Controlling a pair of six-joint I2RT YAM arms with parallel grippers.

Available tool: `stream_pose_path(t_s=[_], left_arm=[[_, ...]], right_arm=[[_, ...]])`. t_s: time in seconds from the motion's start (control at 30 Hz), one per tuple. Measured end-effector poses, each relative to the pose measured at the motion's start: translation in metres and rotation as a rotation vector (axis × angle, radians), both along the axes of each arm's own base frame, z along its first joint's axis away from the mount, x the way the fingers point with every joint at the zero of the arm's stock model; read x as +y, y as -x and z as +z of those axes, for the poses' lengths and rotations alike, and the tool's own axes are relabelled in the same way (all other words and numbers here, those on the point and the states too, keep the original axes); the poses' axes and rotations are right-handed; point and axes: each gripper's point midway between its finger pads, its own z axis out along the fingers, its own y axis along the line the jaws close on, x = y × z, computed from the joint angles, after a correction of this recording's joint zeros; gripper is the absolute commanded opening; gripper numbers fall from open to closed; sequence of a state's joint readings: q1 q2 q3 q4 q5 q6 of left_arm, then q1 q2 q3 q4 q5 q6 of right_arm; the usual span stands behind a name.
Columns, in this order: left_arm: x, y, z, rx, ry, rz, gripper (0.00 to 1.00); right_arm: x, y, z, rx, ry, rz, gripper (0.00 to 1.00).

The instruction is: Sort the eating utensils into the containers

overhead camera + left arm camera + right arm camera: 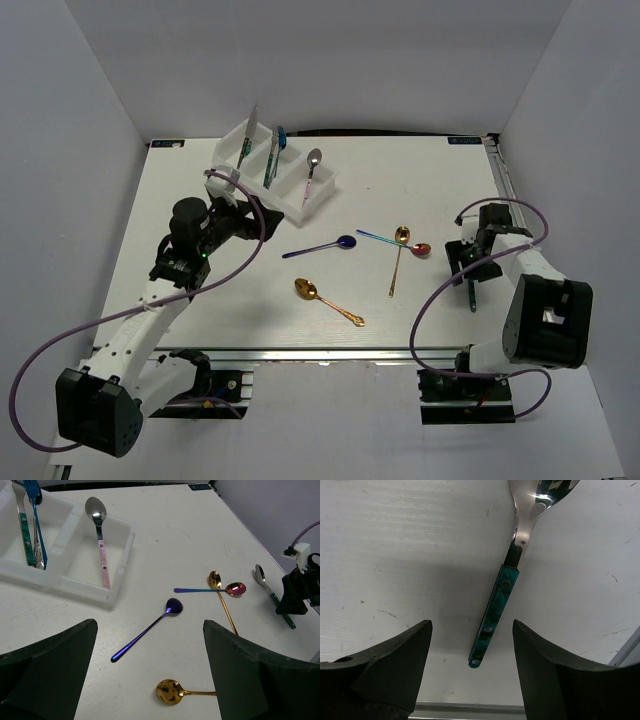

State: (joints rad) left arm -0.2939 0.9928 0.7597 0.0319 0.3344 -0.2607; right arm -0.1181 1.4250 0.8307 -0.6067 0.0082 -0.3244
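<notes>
On the bench (420, 180), the white tray (293, 190) is set at the far left, with a pink-handled spoon (312, 172) in its right part. The left fingers (50, 670) are held wide open. The right fingers (555, 670) are spread open on both sides of a green-handled spoon (497, 602), which is laid flat and not touched. The writing on the blue label (462, 141) is too small to be read.

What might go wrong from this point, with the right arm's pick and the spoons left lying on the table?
1. The green-handled spoon lies flat on the table, slanted across the gap between the open fingers of the right gripper. Such a slim handle may slip or pivot when pinched.
2. The gold spoon crosses the red-bowled spoon, so lifting either one may drag the other along.
</notes>
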Motion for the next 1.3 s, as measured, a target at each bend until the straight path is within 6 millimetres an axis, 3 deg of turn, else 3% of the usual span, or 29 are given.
stream_pose_path(t_s=[0.2, 0.47, 0.57, 0.7, 0.8, 1.0, 1.13, 1.3], left_arm=[[0.003, 0.0, 0.004, -0.017, -0.006, 0.016, 0.98], [0.006, -0.001, 0.005, -0.023, -0.011, 0.029, 0.98], [0.007, -0.002, 0.005, -0.025, -0.015, 0.036, 0.98], [0.008, -0.003, 0.004, -0.026, -0.017, 0.043, 0.98], [0.008, -0.003, 0.005, -0.027, -0.018, 0.044, 0.98], [0.003, 0.001, 0.006, -0.031, -0.008, 0.007, 0.98], [-0.014, 0.012, 0.009, -0.042, 0.031, -0.105, 0.98], [-0.046, 0.031, 0.004, 0.016, 0.157, -0.316, 0.93]], right_arm=[[-0.01, 0.005, -0.013, 0.055, 0.008, -0.036, 0.69], [-0.019, 0.006, -0.025, 0.089, -0.03, -0.059, 0.47], [-0.02, 0.003, -0.025, 0.084, -0.03, -0.06, 0.35], [-0.02, 0.0, -0.025, 0.077, -0.032, -0.061, 0.08], [-0.02, -0.001, -0.025, 0.076, -0.034, -0.058, 0.0], [-0.013, -0.008, -0.023, 0.042, -0.081, -0.044, 0.0], [0.005, -0.033, -0.001, -0.072, -0.179, 0.004, 0.0], [0.032, -0.078, 0.066, -0.317, -0.29, 0.11, 0.0]])
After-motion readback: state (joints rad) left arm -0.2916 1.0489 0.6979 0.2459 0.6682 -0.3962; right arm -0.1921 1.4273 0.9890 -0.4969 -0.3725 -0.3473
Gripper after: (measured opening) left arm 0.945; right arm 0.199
